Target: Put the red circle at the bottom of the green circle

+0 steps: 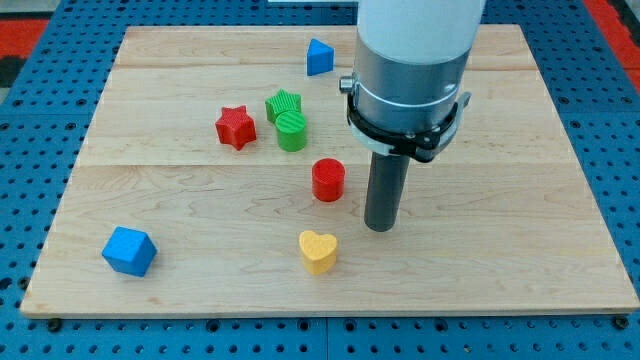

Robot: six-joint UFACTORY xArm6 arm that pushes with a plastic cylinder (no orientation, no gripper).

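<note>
The red circle (328,180) stands near the board's middle. The green circle (292,131) is above it and a little to the view's left, about a block's width away. My tip (381,227) rests on the board just to the right of the red circle and slightly lower, with a small gap between them. The rod rises from it into the arm's large white and grey body.
A green star (283,104) touches the green circle's top. A red star (236,127) lies to the left of it. A blue triangle (319,57) is near the top edge, a yellow heart (318,252) below the red circle, and a blue cube (129,250) at the bottom left.
</note>
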